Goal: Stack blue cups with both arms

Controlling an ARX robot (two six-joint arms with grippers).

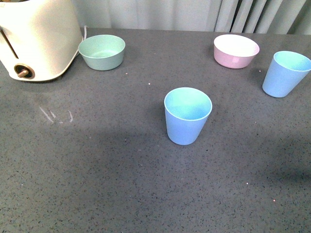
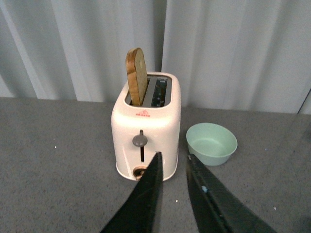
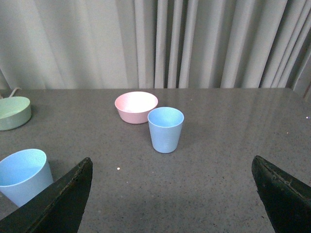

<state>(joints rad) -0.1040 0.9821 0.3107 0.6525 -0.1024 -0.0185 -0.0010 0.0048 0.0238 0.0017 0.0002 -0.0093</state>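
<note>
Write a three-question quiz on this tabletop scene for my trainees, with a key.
1. True or false: the middle cup sits inside the right cup.
2. Which bowl stands beside the toaster? A red bowl; B green bowl; C black bowl.
3. What sticks up from the toaster's slot?

Key: 1 false, they stand apart. 2 B. 3 A bread slice.
</note>
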